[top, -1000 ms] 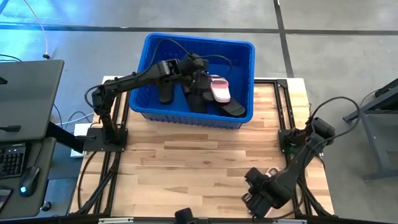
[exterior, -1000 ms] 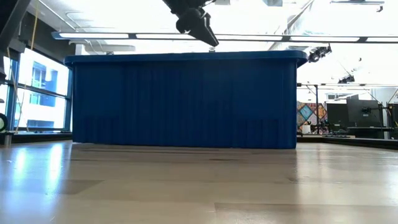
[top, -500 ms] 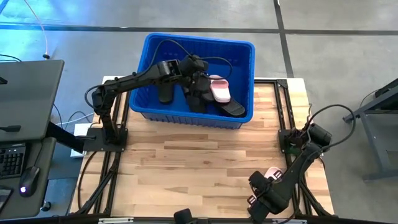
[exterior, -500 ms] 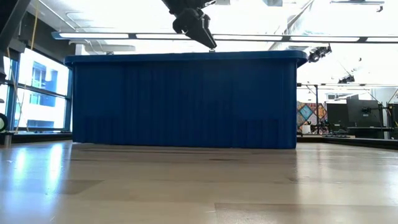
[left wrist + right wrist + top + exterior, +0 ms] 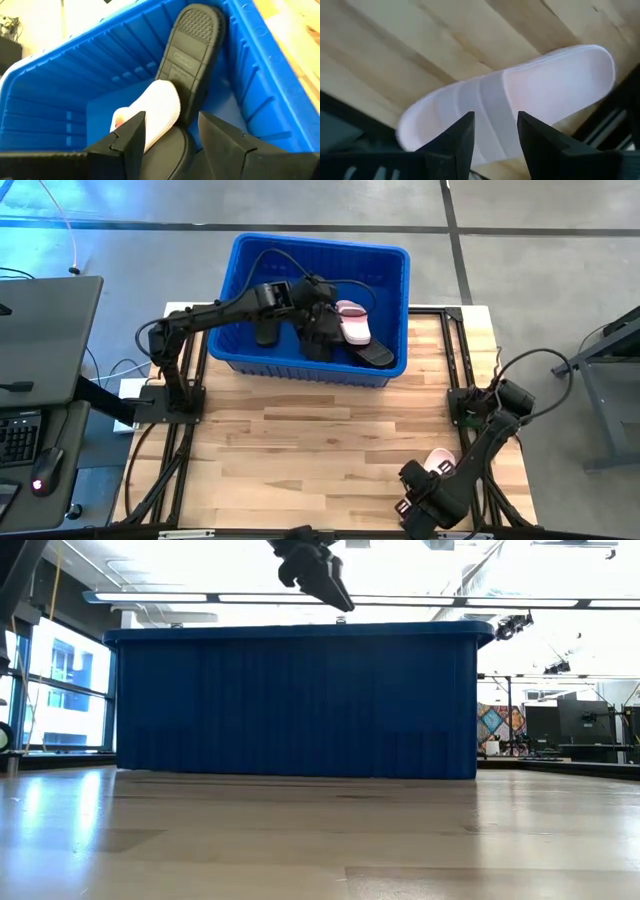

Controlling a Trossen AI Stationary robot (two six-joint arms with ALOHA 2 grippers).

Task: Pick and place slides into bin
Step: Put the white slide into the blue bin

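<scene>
The right gripper (image 5: 492, 131), fingers spread, hovers over the last pink slide (image 5: 510, 100) at the table's (image 5: 330, 440) near right corner, far from the bin (image 5: 390, 280), so a grip there could, I think, nudge it off.

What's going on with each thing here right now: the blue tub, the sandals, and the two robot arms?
Bin: upright on the table's far side, holding several slides.
Black slide: leaning sole-out against the bin's wall.
Pink slide in the bin: lying among black ones.
Pink slide on the table: flat at the near right edge, not gripped.
Left gripper: over the bin, fingers open, empty.
Right gripper: open, above the table slide.
</scene>
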